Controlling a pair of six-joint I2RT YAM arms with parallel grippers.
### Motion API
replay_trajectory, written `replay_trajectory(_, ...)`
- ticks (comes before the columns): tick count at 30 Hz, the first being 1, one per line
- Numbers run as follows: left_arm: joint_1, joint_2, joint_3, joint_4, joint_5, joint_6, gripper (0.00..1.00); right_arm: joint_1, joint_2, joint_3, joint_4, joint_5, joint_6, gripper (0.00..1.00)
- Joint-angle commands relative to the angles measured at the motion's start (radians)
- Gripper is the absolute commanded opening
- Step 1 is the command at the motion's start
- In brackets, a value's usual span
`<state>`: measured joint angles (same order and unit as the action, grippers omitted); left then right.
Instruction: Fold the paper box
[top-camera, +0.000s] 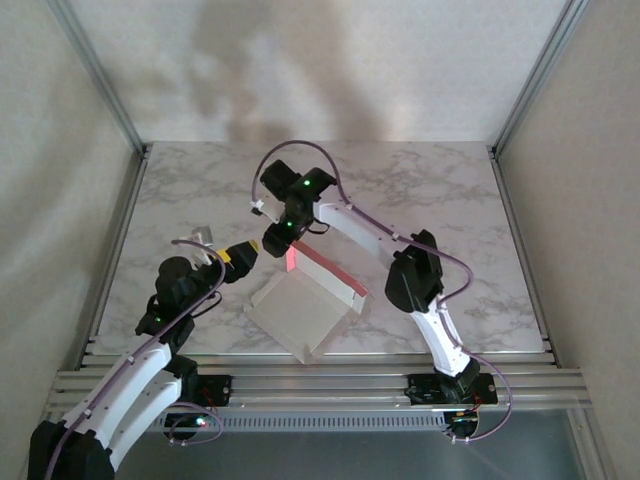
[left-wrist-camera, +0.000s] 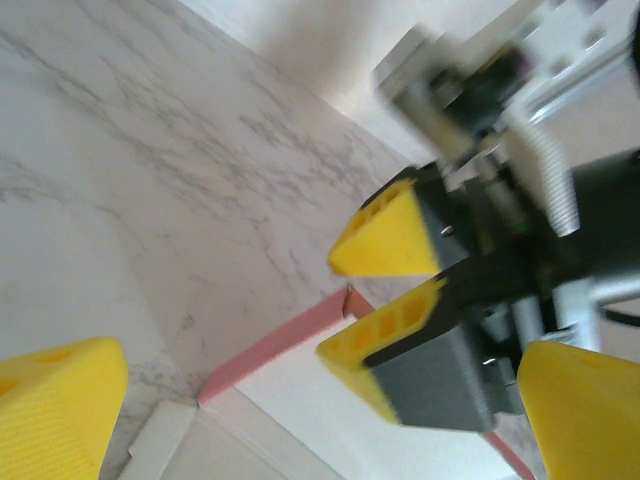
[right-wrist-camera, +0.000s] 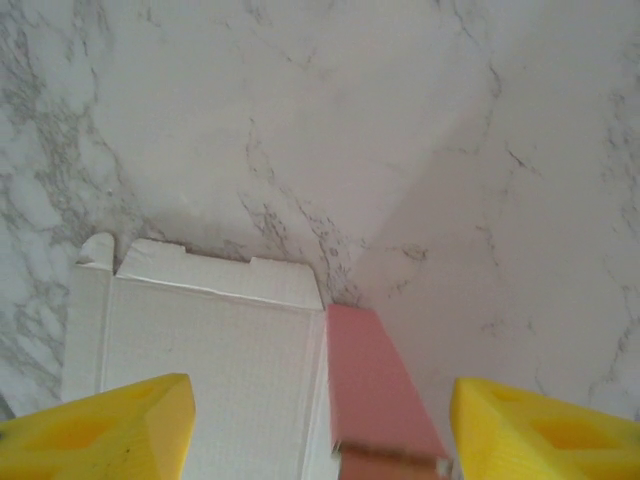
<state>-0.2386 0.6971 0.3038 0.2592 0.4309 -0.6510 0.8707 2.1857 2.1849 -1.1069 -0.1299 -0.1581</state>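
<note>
I see the right arm (top-camera: 420, 275) rise from the lower right, bend at the elbow and reach to upper centre. The right gripper (top-camera: 283, 243) points down over the top corner of the paper box (top-camera: 300, 315), jaws released, straddling the raised pink flap (right-wrist-camera: 375, 385) without touching it. The left arm (top-camera: 150, 350) angles in from lower left, with the left gripper (top-camera: 240, 256) spread wide, empty, just beside that corner. The box lies white side up mid-frame on the table (top-camera: 450, 190), set like a diamond; its flap runs from upper left down to the right.

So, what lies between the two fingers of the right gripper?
The paper box lies there: its pink flap and part of its white side. The right wrist view shows it.
</note>
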Motion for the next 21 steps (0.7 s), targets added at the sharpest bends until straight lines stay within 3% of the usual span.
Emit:
replay_trajectory(1, -0.013, 0.010, -0.029, -0.016, 0.133, -0.018, 0.99, -0.029, -0.172, -0.082, 0.079, -0.040, 0.074, 0.75)
replay_trajectory(5, -0.114, -0.025, -0.028, -0.126, 0.102, -0.044, 0.99, -0.069, -0.308, -0.228, 0.150, -0.087, 0.160, 0.82)
replay_trajectory(10, -0.238, -0.038, -0.025, -0.205, 0.090, -0.114, 0.99, -0.119, -0.475, -0.430, 0.250, -0.172, 0.264, 0.99)
replay_trajectory(21, -0.566, 0.218, 0.035, -0.275, 0.015, -0.168, 0.99, -0.200, -0.756, -0.750, 0.361, -0.169, 0.408, 0.99)
